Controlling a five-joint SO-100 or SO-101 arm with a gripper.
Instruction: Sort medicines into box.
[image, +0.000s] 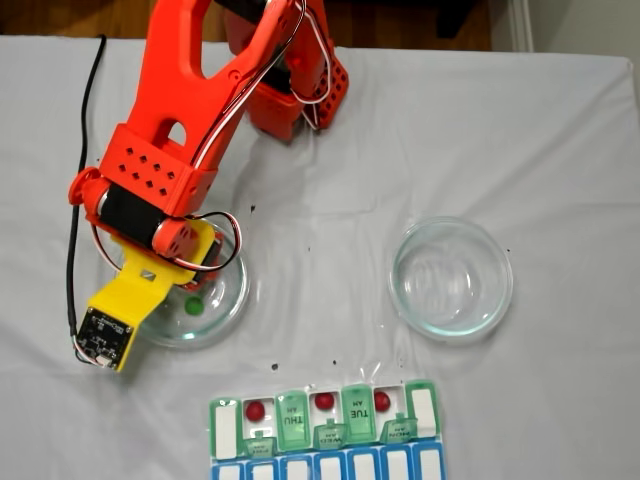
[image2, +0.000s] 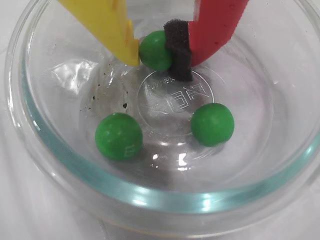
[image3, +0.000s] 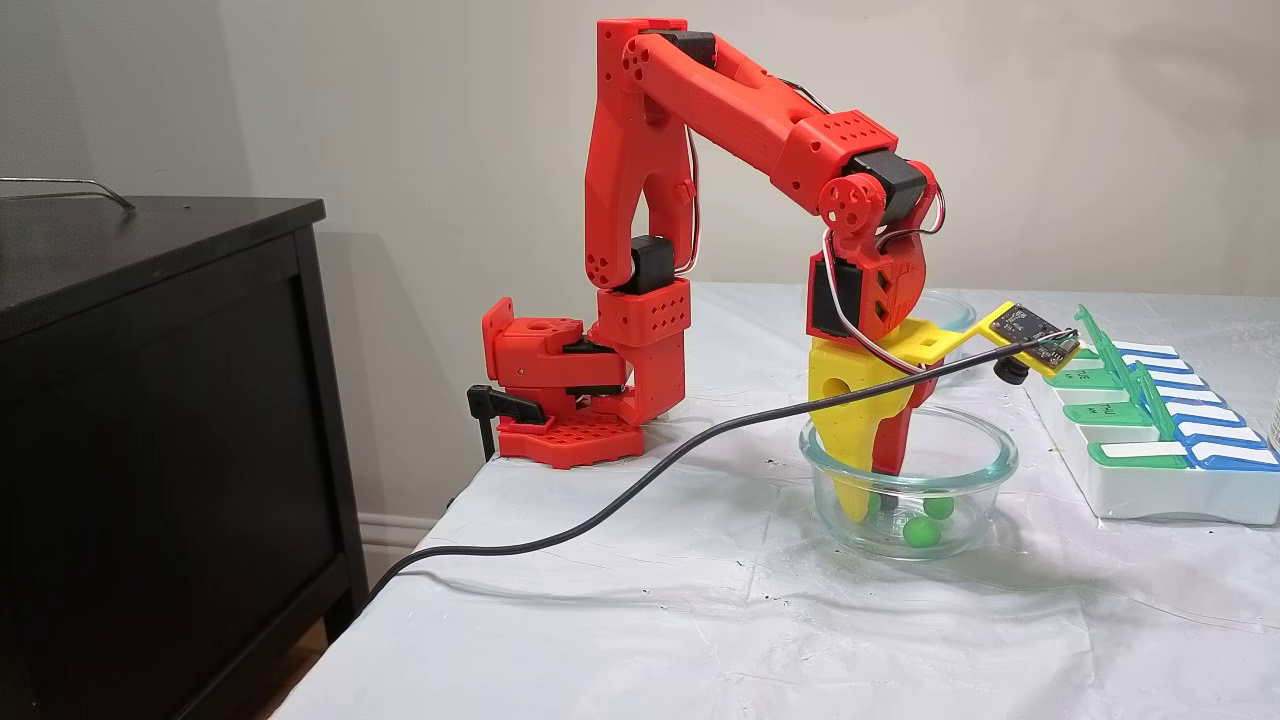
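In the wrist view my gripper (image2: 156, 66) reaches down into a clear glass dish (image2: 45, 150). Its yellow finger (image2: 107, 25) and the black pad of its red finger (image2: 179, 50) press on either side of one green ball (image2: 155, 50) near the dish floor. Two more green balls (image2: 119, 136) (image2: 212, 124) lie loose in the same dish. In a fixed view the box (image: 225, 428) lies at the near edge with green lids raised, and three dark red balls (image: 256, 409) (image: 323, 401) (image: 382, 401) rest in separate compartments. From the side, the gripper (image3: 868, 500) stands inside the dish (image3: 990, 470).
A second glass dish (image: 500, 300) with nothing in it sits to the right of the arm. A black cable (image3: 650, 465) runs from the wrist camera across the white cloth and off the table edge. A dark cabinet (image3: 150, 400) stands beside the table.
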